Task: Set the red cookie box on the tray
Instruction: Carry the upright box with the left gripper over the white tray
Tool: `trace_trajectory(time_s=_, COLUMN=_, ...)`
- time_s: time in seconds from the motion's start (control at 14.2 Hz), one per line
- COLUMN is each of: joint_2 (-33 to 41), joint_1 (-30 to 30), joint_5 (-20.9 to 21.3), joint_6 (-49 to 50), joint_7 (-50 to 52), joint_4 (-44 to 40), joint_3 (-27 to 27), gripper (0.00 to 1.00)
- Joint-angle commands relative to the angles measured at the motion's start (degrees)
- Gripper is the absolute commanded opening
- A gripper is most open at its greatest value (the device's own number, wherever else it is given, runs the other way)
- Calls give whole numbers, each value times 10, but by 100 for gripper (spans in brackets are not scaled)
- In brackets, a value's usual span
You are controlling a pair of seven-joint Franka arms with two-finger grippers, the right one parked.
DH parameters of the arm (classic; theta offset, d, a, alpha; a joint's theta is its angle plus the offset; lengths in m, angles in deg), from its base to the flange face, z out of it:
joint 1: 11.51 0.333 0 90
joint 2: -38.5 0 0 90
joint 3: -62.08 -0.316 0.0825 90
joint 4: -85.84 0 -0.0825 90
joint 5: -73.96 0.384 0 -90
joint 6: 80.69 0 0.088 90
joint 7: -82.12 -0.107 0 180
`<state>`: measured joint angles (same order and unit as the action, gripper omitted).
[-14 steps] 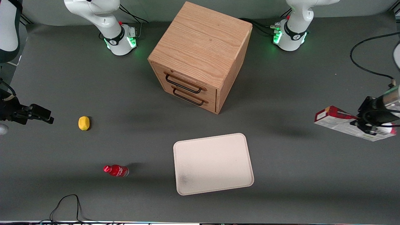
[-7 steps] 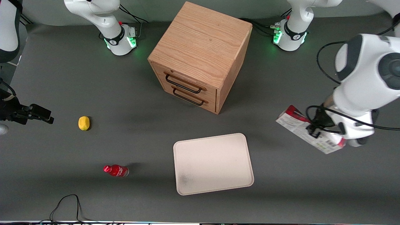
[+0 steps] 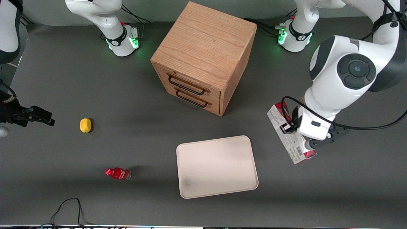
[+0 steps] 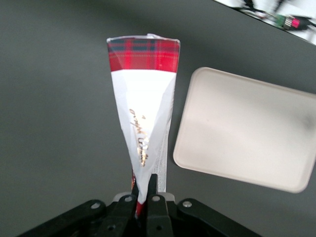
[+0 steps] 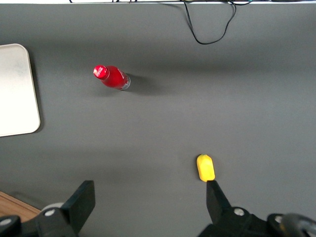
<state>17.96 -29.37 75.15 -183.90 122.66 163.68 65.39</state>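
Red cookie box (image 4: 143,113) lengthwise from gripper (image 4: 144,195).

pincer (image 4: 144,195) + red cookie box (image 3: 291,136) | carried (clamped, seemingly) nearer tray (image 3: 217,165) | box swung more lengthwise

Evenly, softly lit from overhead; faint diffuse shadows beside the drawer cabinet (image 3: 203,57) and red bottle (image 3: 118,173). Sharp throughout, no glare; green glow at arm bases.

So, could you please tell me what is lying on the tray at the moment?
Nothing: the tray shows only a faint grey smudge. The cookie box is gripped in the hand, in the air beside the tray, toward the working arm's end. No part of the tray is covered.
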Motion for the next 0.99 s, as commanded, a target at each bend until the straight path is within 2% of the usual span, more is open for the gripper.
trace_trajectory(time_s=0.0, joint_2=-31, joint_1=-14, joint_5=1, joint_6=-6, joint_7=-48, joint_4=-52, joint_3=17, gripper=0)
trace_trajectory(time_s=0.42, joint_2=-105, joint_1=-61, joint_5=30, joint_6=7, joint_7=-45, joint_4=-147, joint_3=31, gripper=0)
trace_trajectory(time_s=0.92, joint_2=-150, joint_1=-62, joint_5=36, joint_6=-18, joint_7=-42, joint_4=-151, joint_3=28, gripper=0)
